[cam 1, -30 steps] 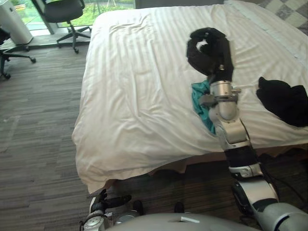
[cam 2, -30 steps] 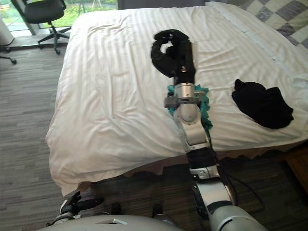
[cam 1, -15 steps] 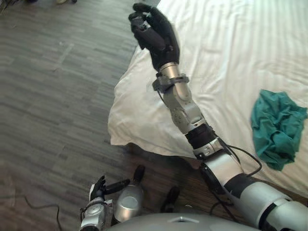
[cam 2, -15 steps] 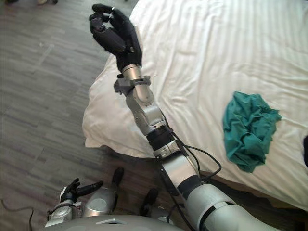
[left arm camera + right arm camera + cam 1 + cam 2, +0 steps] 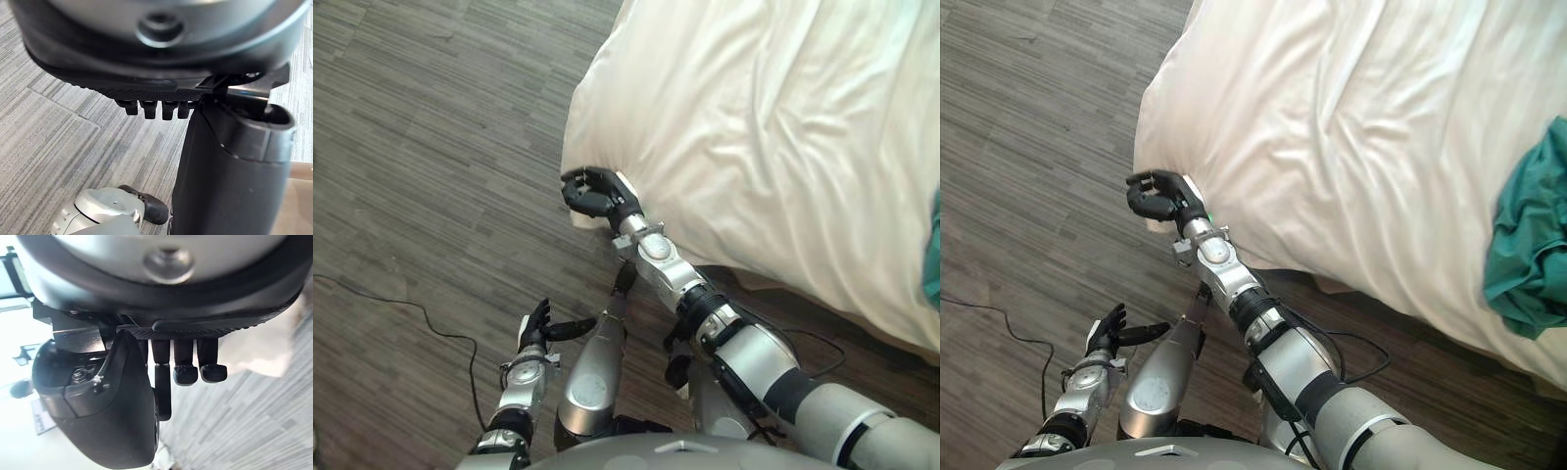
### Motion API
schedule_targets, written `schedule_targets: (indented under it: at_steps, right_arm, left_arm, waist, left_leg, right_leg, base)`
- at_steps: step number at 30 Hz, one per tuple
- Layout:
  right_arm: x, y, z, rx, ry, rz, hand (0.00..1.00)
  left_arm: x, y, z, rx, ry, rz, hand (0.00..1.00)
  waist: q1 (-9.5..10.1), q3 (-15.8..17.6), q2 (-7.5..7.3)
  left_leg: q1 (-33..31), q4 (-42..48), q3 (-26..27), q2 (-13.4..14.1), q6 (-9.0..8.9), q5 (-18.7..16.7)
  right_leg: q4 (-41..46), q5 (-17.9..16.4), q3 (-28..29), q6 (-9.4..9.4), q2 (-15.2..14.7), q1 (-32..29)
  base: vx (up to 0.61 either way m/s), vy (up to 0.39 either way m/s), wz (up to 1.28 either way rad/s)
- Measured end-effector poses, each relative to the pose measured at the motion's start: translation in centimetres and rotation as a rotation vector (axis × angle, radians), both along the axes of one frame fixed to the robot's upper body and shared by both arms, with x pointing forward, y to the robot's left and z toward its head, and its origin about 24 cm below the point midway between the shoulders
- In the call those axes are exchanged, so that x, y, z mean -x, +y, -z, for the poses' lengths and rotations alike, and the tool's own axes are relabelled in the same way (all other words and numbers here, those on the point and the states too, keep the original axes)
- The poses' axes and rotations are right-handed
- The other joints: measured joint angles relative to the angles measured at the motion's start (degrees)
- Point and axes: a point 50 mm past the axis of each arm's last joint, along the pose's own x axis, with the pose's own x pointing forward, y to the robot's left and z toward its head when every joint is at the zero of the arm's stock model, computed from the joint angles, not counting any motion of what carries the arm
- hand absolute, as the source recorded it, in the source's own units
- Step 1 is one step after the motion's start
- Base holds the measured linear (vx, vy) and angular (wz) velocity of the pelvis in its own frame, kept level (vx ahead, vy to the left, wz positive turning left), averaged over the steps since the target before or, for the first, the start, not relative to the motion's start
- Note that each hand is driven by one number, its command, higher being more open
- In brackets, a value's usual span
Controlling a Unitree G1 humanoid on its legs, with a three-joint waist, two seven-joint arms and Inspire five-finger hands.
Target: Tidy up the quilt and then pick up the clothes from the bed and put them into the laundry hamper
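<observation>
R hand (image 5: 597, 194) set low at quilt (image 5: 754, 117) corner, likely to tug it straight. Corner lies just past fingers (image 5: 212, 373); fingers clenched, no cloth seen in them. Arm stretched fwd, wrist bent. L hand (image 5: 536, 328) hangs low, fingers released. Clothes: teal garment (image 5: 1528, 245) well beyond fingers, on bed.

Teal garment (image 5: 1531, 245) half past the view's edge (left eye view: a sliver)
</observation>
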Motion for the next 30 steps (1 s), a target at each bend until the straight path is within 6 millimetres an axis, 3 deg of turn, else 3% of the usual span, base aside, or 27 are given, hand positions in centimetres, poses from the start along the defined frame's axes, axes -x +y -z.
schedule_targets:
  at_steps: [5, 7, 9, 11, 12, 17, 22, 27, 30]
  right_arm:
    - [0.9, -4.9, 5.6, -0.012, 0.244, 0.225, 0.0]
    - [2.1, -7.5, 8.0, 0.046, 0.305, 0.276, 0.0]
    - [3.5, -8.3, 8.4, 0.103, 0.268, 0.231, 0.0]
    - [5.1, -7.1, 7.4, 0.093, 0.179, 0.105, 0.0]
    - [6.4, -5.5, 6.0, 0.057, 0.107, -0.013, 0.0]
    - [11.8, 0.0, -0.6, -0.341, -0.029, -0.433, 0.0]
    - [13.3, 1.1, -6.6, -0.696, -0.074, -0.65, 0.0]
    - [14.2, 0.8, -10.3, -0.882, -0.173, -0.8, 0.0]
    - [15.5, 0.9, -11.3, -0.946, -0.197, -0.902, 0.0]
  left_arm:
    - [0.0, 0.0, 0.0, 0.031, -0.006, -0.024, 1.0]
    - [0.2, 0.3, 0.2, 0.03, 0.006, -0.022, 1.0]
    - [0.4, 0.8, 0.3, 0.02, 0.018, -0.021, 1.0]
    - [1.2, 1.6, 0.6, 0.003, 0.048, -0.027, 1.0]
    - [2.1, 2.3, 0.9, -0.013, 0.073, -0.033, 1.0]
    - [4.3, 3.5, 2.0, -0.046, 0.162, -0.029, 1.0]
    - [5.5, 2.6, 2.9, -0.047, 0.226, 0.025, 1.0]
    - [6.6, 2.0, 3.4, -0.024, 0.252, 0.026, 1.0]
    - [7.8, 2.0, 3.8, -0.022, 0.284, 0.026, 1.0]
  waist:
    - [-2.0, 0.36, -0.26]
    - [-3.62, 0.48, -1.39]
    - [-5.48, 0.29, -2.9]
    - [-6.99, -0.39, -4.66]
    - [-8.19, -1.39, -6.0]
    - [-10.46, -9.01, -10.03]
    - [-12.06, -14.64, -10.58]
    - [-13.65, -17.43, -10.01]
    - [-14.4, -19.07, -9.35]
  left_leg:
    - [-0.04, -2.55, 0.87, -0.02, 0.25, 2.3]
    - [0.32, -2.54, 2.07, -0.09, 0.39, 2.39]
    - [1.22, -2.53, 4.24, 0.27, 0.55, 2.28]
    - [3.36, -2.56, 6.8, 0.8, 0.59, 1.08]
    - [4.86, -2.61, 8.52, 1.17, 0.55, 0.28]
    - [8.82, -2.62, 12.67, 2.9, -0.14, -1.59]
    - [12.34, -2.6, 16.94, 3.51, -0.35, -3.48]
    - [14.21, -2.63, 19.71, 3.86, -0.47, -4.62]
    - [14.35, -2.66, 20.37, 3.86, -0.39, -4.83]
  right_leg:
    - [4.23, -1.53, 0.4, 0.26, -1.41, -2.95]
    - [3.53, -0.73, 1.67, 0.81, -1.41, -2.86]
    - [1.46, 0.82, 3.43, 0.84, -0.88, -2.18]
    - [-1.1, 2.02, 5.94, 1.03, -0.13, -0.41]
    - [-2.52, 2.54, 7.47, 0.94, 0.32, 0.85]
    - [-5.94, 3.18, 10.98, 0.66, 2.0, 4.26]
    - [-6.89, 3.77, 15.51, 0.53, 2.6, 5.91]
    - [-7.42, 4.15, 18.36, 0.67, 2.88, 6.52]
    - [-7.32, 4.16, 19.15, 0.68, 2.9, 6.3]
  base:
    - [-0.03, 0.013, -0.02]
    - [0.01, 0.023, -0.25]
    - [0.01, 0.007, -0.55]
    - [0.02, -0.018, -0.77]
    - [0.03, -0.029, -0.78]
    - [0.12, -0.06, -0.45]
    - [0.1, -0.009, -0.43]
    - [0.02, 0.004, -0.33]
    - [0.01, 0.006, -0.11]
